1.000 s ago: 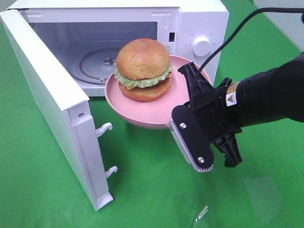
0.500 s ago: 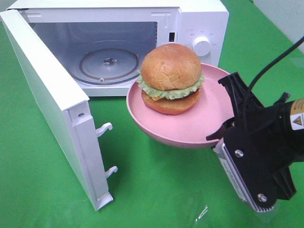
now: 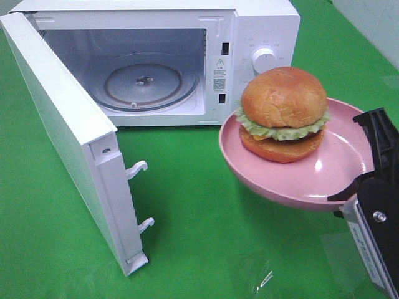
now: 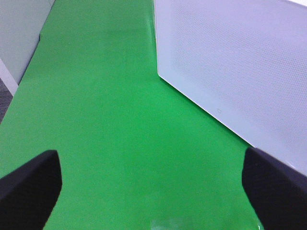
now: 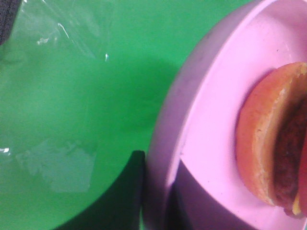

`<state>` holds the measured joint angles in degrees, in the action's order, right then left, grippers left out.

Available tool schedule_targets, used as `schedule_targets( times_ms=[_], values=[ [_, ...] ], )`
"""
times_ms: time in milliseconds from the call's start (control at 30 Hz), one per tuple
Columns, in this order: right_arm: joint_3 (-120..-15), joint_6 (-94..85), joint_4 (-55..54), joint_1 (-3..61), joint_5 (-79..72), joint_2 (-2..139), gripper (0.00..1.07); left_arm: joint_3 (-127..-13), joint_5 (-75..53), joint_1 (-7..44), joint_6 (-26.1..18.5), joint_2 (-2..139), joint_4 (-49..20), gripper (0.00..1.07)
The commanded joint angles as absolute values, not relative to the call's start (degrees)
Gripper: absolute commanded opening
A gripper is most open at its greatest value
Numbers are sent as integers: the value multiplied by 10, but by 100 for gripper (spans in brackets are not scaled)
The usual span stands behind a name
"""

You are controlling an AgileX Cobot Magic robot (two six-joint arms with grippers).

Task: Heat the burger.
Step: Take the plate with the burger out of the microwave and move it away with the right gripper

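At 3 o'clock of the high view, the burger [image 3: 283, 115] sits on a pink plate [image 3: 312, 180] lifted above the green desk [image 3: 206, 230]. Right tool [image 3: 360, 185] is clenched on the plate rim. White microwave [image 3: 262, 31] stands at 11 o'clock, door [image 3: 62, 137] open, glass turntable [image 3: 144, 85] bare. Left tool [image 4: 151, 184] is released, its fingers [image 4: 29, 186] wide apart.
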<state>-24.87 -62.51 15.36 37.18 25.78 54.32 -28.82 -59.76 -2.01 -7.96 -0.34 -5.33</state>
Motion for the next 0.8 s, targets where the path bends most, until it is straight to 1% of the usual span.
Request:
schedule_targets(
  times_ms=[33, 67, 133, 167, 333, 400, 500, 800],
  values=[
    [-254, -495, 257, 368, 271, 528, 0, -290, -595, -22, -80, -13, -53, 94],
    [-254, -437, 290, 368, 283, 528, 0, -290, -595, -22, -80, -13, -53, 94],
    [-254, -437, 290, 368, 283, 528, 0, -290, -595, -22, -80, -13, -53, 94],
    [-254, -386, 312, 368, 288, 528, 0, -290, -595, -22, -80, -13, -53, 94],
    [-254, -316, 335, 368, 304, 528, 0, -290, -595, -22, -80, -13, -53, 94],
    [-254, -265, 369, 368, 335, 528, 0, -290, -595, -22, -80, -13, -53, 94],
    [-254, -253, 376, 368, 343, 528, 0, -290, -595, -22, -80, -13, -53, 94],
    [-255, -136, 390, 368, 402, 528, 0, -290, -595, -22, -80, -13, -53, 94]
  ],
)
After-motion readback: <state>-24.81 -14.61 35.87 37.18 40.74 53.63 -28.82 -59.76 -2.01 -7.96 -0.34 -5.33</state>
